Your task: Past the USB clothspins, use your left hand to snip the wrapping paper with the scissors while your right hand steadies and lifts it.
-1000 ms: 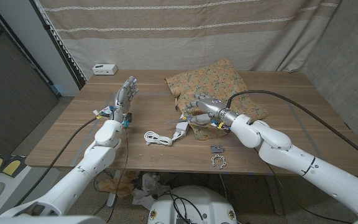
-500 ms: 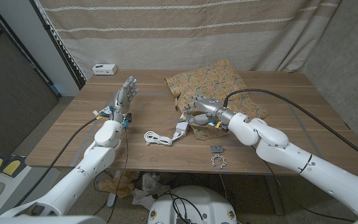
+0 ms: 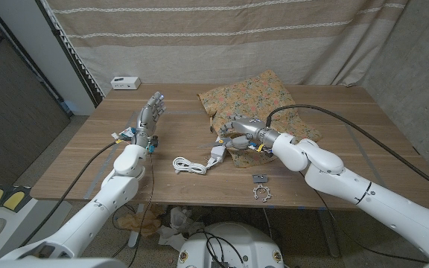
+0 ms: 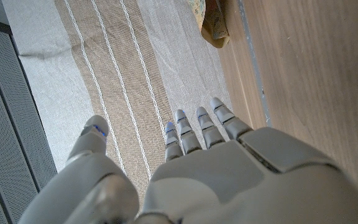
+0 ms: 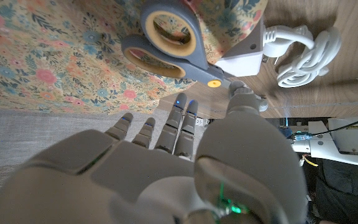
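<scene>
Standing at the worktop (image 3: pixel 88 160), I judged the job barely begun: nothing had been cut. The floral wrapping paper (image 3: pixel 255 100) lay crumpled on the far right part of the wood, and the scissors (image 5: pixel 166 46), grey handles with yellow-lined loops, rested on its near edge beside a white USB charger (image 3: pixel 216 155) with its coiled cable (image 3: pixel 187 165). The right hand (image 3: pixel 240 130) hung over the scissors and the paper's edge, fingers (image 5: pixel 179 118) apart, gripping nothing as far as I could see. The left hand (image 3: pixel 149 115) was well apart to the left, raised, fingers spread and empty. By my reckoning the left hand had yet to take the scissors, the right to lift the paper, and the snip remained.
</scene>
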### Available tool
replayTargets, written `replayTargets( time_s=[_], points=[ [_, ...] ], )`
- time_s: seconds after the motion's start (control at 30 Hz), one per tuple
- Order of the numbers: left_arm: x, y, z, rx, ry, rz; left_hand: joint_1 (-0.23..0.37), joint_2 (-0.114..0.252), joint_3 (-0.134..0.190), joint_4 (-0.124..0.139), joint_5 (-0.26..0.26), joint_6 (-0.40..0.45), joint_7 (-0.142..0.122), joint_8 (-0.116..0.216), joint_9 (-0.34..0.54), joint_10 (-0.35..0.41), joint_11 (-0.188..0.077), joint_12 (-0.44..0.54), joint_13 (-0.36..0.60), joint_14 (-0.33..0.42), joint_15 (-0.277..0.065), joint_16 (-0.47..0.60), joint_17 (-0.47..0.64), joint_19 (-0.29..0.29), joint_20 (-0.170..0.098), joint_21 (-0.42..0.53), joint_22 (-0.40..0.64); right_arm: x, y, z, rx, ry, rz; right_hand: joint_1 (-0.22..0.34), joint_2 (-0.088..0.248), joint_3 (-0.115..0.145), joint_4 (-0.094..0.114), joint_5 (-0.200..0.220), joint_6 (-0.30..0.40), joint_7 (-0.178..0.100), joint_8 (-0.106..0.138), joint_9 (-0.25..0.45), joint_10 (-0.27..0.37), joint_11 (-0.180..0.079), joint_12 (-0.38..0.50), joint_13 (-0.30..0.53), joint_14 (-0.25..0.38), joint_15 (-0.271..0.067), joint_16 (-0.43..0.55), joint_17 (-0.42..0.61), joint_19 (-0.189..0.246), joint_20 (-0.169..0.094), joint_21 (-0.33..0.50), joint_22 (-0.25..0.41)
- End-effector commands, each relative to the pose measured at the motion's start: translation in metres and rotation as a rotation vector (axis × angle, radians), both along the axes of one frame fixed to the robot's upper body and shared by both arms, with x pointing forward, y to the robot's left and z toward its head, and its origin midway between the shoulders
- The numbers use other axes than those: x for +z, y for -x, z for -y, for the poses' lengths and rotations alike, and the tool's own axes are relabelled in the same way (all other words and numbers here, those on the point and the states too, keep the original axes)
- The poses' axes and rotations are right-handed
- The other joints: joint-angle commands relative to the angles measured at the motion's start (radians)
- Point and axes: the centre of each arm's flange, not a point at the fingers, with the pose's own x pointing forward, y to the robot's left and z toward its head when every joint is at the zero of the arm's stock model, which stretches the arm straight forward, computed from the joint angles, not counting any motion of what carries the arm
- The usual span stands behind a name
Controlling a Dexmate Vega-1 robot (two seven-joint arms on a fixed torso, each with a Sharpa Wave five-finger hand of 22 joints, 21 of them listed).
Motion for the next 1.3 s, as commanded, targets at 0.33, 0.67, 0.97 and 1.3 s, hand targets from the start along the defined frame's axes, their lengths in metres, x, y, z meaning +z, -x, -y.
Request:
replayTargets(
  time_s=[0.33,0.67,0.97,1.3],
  points=[
    [-0.001,-0.002,0.000,-0.008,0.000,0.001,0.007,0.004,-0.005,0.002,0.006,0.005,0.000,0.005,0.005,0.009,0.002,-0.004,0.004,-0.001,-0.101,-0.001,0.003,0.007,-0.033,-0.007,0.006,-0.001,-0.001,-0.003,-0.008,0.031,-0.014,-0.003,0.018,0.000,0.010,-0.016,0.014,0.003,0.009,0.010,0.017,0.001,0.010,0.011,0.013,-0.002,0.006,0.001,0.003,0.003,0.000,0.004],
    [-0.001,-0.002,0.000,-0.009,0.001,0.005,0.006,0.003,-0.007,0.002,0.007,0.005,0.000,0.005,0.005,0.010,0.003,-0.004,0.004,0.000,-0.102,0.000,0.003,0.008,-0.031,-0.011,0.006,0.000,0.000,-0.006,-0.031,0.063,-0.017,0.008,0.021,0.005,0.004,-0.028,0.011,0.012,0.013,0.020,0.016,0.013,0.012,0.019,0.013,-0.001,0.003,-0.001,0.003,0.004,0.000,0.005],
    [-0.005,0.002,-0.001,-0.006,0.006,-0.002,0.005,0.003,-0.010,0.002,0.007,0.008,0.001,0.006,0.005,0.012,0.003,-0.005,0.004,0.003,-0.102,0.001,0.003,0.011,-0.031,-0.015,0.006,-0.001,0.002,-0.010,-0.047,0.081,-0.020,0.035,0.041,0.025,-0.007,-0.039,0.016,0.015,0.019,0.028,0.024,0.014,0.017,0.027,0.022,0.000,0.004,-0.002,0.017,-0.002,0.005,0.005],
    [-0.007,0.004,-0.003,0.003,0.013,-0.001,0.003,0.003,-0.012,0.003,0.008,0.008,0.000,0.005,0.005,0.012,0.004,-0.006,0.004,0.003,-0.108,0.000,0.003,0.015,-0.038,-0.019,0.006,0.000,0.002,-0.013,-0.061,0.107,-0.025,0.074,0.046,0.048,-0.026,-0.055,0.013,0.016,0.022,0.036,0.018,0.017,0.016,0.034,0.025,0.001,0.001,-0.004,0.016,0.001,0.004,0.005]
  ],
)
